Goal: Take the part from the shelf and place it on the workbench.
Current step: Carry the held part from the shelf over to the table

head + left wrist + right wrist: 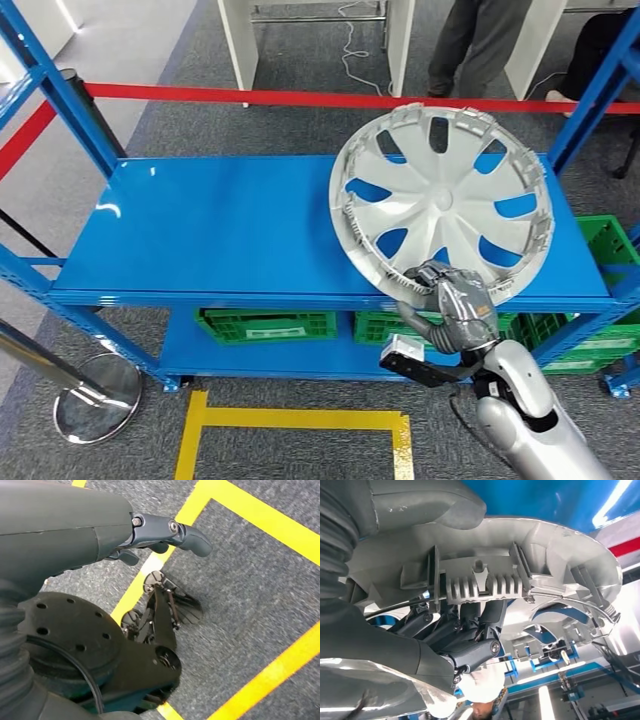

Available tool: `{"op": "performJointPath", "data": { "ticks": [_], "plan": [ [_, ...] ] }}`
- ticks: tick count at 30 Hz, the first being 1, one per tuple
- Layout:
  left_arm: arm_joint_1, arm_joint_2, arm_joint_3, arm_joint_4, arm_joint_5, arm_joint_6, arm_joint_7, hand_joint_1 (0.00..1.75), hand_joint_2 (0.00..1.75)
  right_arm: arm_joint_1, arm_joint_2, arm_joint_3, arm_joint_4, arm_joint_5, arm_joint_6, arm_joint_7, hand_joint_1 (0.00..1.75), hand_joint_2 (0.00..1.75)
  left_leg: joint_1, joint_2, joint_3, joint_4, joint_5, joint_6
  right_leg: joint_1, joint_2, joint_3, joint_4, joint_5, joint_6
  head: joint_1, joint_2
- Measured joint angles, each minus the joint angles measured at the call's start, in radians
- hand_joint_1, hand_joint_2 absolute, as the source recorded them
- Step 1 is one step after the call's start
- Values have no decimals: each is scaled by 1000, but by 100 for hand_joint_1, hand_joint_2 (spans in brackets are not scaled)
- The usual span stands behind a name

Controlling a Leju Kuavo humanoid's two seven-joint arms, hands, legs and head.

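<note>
Reaching in from the lower right of the head view, the right hand [453, 305] is gripping the near rim of the silver wheel cover [441, 200], which is tilting up off the blue shelf [226, 225] at the shelf's right end. Green crates [268, 325] are sitting on the lower level beneath it. A red barrier tape [226, 96] is stretching behind the shelf, a person's legs [472, 45] are standing beyond it, and a stanchion base [98, 398] is resting on the carpet at the lower left beside yellow floor tape [294, 420].

From the left wrist, the left hand [162, 535] is hanging over grey carpet [245, 580] crossed by yellow lines [264, 522], its fingers extended and holding nothing.

From the right wrist, dark fingers [471, 655] are curling behind the ribbed back of the wheel cover [490, 580], with the thumb [433, 502] lying on its other face, against the blue shelf [531, 497].
</note>
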Motion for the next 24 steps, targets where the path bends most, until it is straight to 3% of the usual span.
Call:
{"op": "performJointPath", "data": {
  "ticks": [2, 3, 4, 5, 6, 8, 10, 12, 13, 15, 17, 18, 19, 20, 21, 22, 24],
  "plan": [
    [0, 0, 0, 0, 0, 0, 0, 0, 175, 1, 0, -2, 0, 0, 0, 0, 175, 175, 1, 0, -36, 123, -70, -3, 5, -2, -15, 1, 10, -10, -2, 0],
    [0, 0, 0, 0, 0, 1, 0, 0, 175, 1, 0, -3, 0, 0, 0, 0, 175, 175, 1, 0, -41, 159, -82, -1, 9, -2, -22, 1, 16, -13, -2, 0],
    [0, 0, 0, 1, -1, 2, 0, 0, 175, 1, 0, -3, 0, 0, 0, 0, 175, 175, 0, 0, -29, 157, -73, 4, 13, -2, -28, 1, 22, -14, -2, 0],
    [-1, 0, 0, 1, -1, 3, 0, 0, 175, 1, 0, -3, 0, 0, 0, 0, 175, 175, -3, 0, -2, 119, -48, 13, 17, -1, -34, 1, 28, -15, -2, 0],
    [-2, 1, 0, 1, -2, 5, 0, 0, 175, 1, 0, -4, 0, 0, 0, 0, 175, 175, -7, -1, 38, 53, -16, 26, 21, -1, -40, 1, 34, -16, -2, 0],
    [-4, 4, 0, 1, -3, 7, 1, 0, 175, 0, 2, -6, 0, 0, 1, -1, 175, 175, -18, -3, 111, -79, 21, 53, 24, -1, -48, 0, 46, -13, 1, 0],
    [-6, 6, 0, 2, -4, 9, 3, 0, 175, -1, 3, -9, 0, -1, 4, -1, 175, 175, -28, -5, 132, -133, 28, 63, 17, -3, -54, -5, 62, -1, 1, 0],
    [-6, 4, 0, 2, -6, 9, 4, 0, 175, -1, 3, -11, 0, -2, 11, -3, 175, 175, -31, -3, 127, -152, 52, 61, 12, -3, -57, -14, 75, 12, -1, 0],
    [-7, 4, 1, 3, -8, 9, 5, 0, 175, 0, 3, -12, 1, -2, 14, -4, 175, 175, -28, -2, 124, -164, 67, 62, 12, -2, -62, -12, 65, 17, -1, 0],
    [-10, 4, 1, 3, -10, 8, 6, 0, 175, -1, 3, -13, 2, -2, 18, -6, 175, 175, -21, 1, 108, -180, 95, 63, 13, 0, -83, 41, -6, 25, 2, 0],
    [-9, 2, 1, 4, -12, 6, 7, 0, 175, -2, 3, -14, 3, -2, 19, -7, 175, 175, -21, 2, 81, -179, 116, 64, 10, 0, -108, 158, -91, 33, 4, 0],
    [-9, 1, 1, 4, -12, 6, 8, 0, 175, -2, 3, -14, 3, -2, 20, -7, 175, 175, -20, 3, 67, -176, 125, 62, 8, 0, -113, 209, -106, 38, 4, 0],
    [-9, 0, 1, 4, -12, 5, 8, 0, 175, -2, 3, -14, 4, -2, 20, -7, 175, 175, -19, 4, 53, -171, 132, 60, 7, 0, -107, 236, -97, 43, 4, 0],
    [-9, 0, 1, 4, -12, 5, 9, 0, 175, -2, 3, -14, 5, -2, 20, -7, 175, 175, -17, 4, 38, -165, 139, 57, 5, 0, -86, 230, -70, 47, 4, 0],
    [-9, -1, 1, 4, -12, 5, 10, 0, 175, -2, 3, -14, 6, -3, 21, -7, 175, 175, -15, 5, 23, -155, 144, 53, 2, -1, -47, 188, -40, 51, 4, 0],
    [-9, -1, 1, 4, -12, 5, 12, 0, 175, -2, 3, -14, 6, -3, 21, -7, 175, 175, -14, 5, 8, -144, 147, 48, 1, -1, 0, 126, -29, 55, 4, 0],
    [-10, -1, 1, 4, -14, 7, 15, 0, 175, -2, 3, -14, 6, -3, 22, -7, 175, 175, -16, 5, -15, -120, 154, 39, 1, 0, 80, 9, -42, 52, 5, 0]
  ]
}}
